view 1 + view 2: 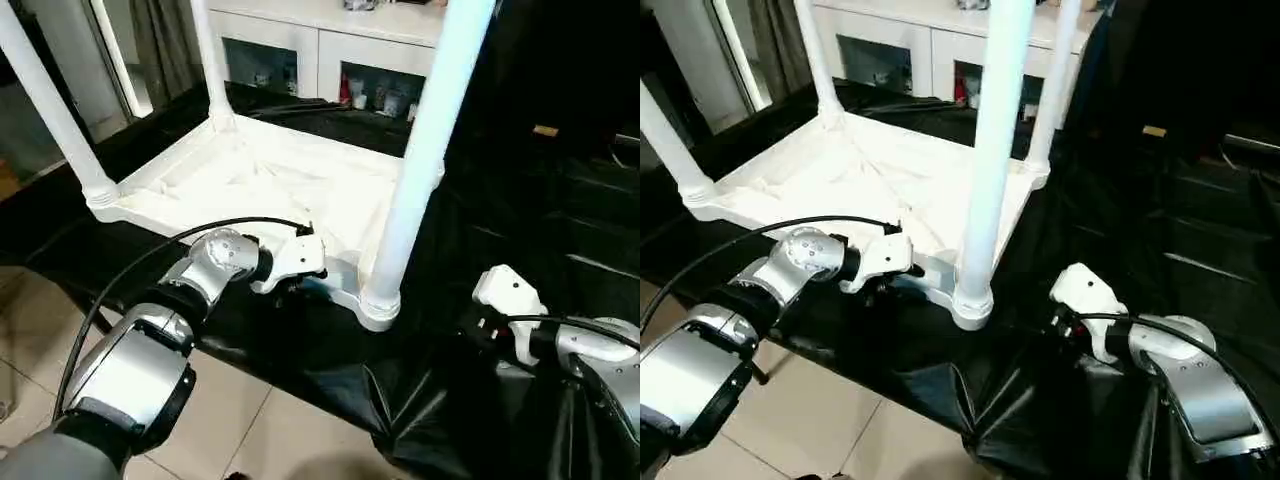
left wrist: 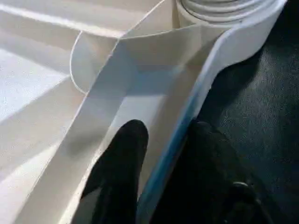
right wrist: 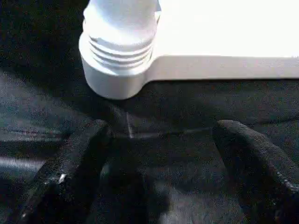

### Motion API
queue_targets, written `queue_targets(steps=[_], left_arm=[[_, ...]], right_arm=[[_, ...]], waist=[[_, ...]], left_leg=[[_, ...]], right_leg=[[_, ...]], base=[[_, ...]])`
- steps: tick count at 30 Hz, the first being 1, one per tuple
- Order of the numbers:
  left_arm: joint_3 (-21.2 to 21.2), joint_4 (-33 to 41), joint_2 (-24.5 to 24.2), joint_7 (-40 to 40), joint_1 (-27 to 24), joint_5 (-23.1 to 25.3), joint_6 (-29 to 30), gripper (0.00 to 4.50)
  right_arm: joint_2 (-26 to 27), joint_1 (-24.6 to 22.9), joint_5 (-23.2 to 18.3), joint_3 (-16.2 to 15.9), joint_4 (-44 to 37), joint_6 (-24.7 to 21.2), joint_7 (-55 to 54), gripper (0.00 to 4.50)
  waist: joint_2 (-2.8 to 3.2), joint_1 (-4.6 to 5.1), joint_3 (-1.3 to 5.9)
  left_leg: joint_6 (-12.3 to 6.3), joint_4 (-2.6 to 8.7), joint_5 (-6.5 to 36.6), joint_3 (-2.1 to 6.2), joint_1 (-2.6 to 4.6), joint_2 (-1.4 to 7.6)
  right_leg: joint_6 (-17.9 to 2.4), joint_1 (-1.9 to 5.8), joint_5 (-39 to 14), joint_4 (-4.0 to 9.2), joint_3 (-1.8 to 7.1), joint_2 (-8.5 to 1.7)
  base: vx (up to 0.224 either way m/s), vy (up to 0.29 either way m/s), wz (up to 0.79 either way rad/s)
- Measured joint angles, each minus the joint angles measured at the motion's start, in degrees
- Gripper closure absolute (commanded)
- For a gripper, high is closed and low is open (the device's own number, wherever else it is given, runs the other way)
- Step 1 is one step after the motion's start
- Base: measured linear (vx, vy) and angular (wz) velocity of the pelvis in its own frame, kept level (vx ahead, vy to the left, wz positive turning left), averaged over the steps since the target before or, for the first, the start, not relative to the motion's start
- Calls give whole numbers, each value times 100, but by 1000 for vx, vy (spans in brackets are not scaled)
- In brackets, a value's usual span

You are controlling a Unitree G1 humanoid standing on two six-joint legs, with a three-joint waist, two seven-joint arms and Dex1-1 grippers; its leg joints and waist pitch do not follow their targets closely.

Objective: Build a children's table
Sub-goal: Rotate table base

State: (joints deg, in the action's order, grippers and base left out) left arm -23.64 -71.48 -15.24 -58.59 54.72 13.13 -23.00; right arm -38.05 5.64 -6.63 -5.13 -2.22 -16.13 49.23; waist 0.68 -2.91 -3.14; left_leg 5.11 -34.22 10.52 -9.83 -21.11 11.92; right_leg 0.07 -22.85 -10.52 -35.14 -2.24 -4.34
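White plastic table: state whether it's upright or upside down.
Upside down: the white plastic table lies ribbed underside up, long white tubular legs pointing upward.

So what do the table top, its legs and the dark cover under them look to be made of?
Table top: white moulded plastic by the look, thin ribs and a smooth, slightly glossy rim. Legs: likely the same white plastic, smooth tubes with a ridged end seated in the corner socket. Cover: thin black plastic sheeting, judging by its shiny creases and folds.

Bright overexposed whites, perhaps blurred close-ups
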Motion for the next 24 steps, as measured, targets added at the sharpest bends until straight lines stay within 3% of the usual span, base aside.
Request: queue_targets(steps=[18,24], left_arm=[[137,45,330,-1479,219,-140,948,412],[305,244,465,-1277,88,-229,1311,444]], right_arm=[[5,-35,259,-96,13,-11,-248,58],[293,99,247,53,64,-15,-575,58]], waist=[[63,89,39],[64,133,39]], left_leg=[[-21,0,13,-4,3,-2],[-21,1,13,-3,3,-2]], right_leg=[[3,6,-5,22,9,-5],[2,5,-3,15,6,-5]], base=[[0,0,0],[0,0,0]])
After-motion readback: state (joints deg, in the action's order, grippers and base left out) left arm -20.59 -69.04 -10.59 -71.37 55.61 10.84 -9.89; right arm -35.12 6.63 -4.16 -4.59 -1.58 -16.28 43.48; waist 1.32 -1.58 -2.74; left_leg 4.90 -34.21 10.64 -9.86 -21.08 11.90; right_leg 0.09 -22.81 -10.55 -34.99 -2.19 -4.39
